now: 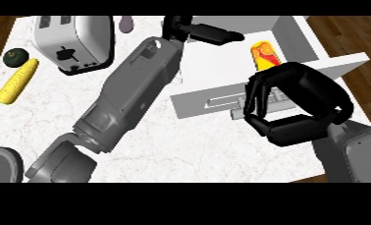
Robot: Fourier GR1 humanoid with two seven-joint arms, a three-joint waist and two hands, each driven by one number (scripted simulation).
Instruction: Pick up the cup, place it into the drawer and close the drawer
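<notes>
Head view: the cup (266, 54) lay inside the drawer (310, 42), which stood open, the cup's long axis running from the far wall toward the robot. The right hand (301, 103) hung just beside the drawer's front, fingers (253, 94) curled and holding nothing, their tips by the handle (226, 102). The left hand (194, 28) reached over the drawer's far left corner, its fingers straight and empty, the cup to their right. Only closing seemed left. The right hand was nearer the front, and the push would go away from the robot across the table (188, 145).
</notes>
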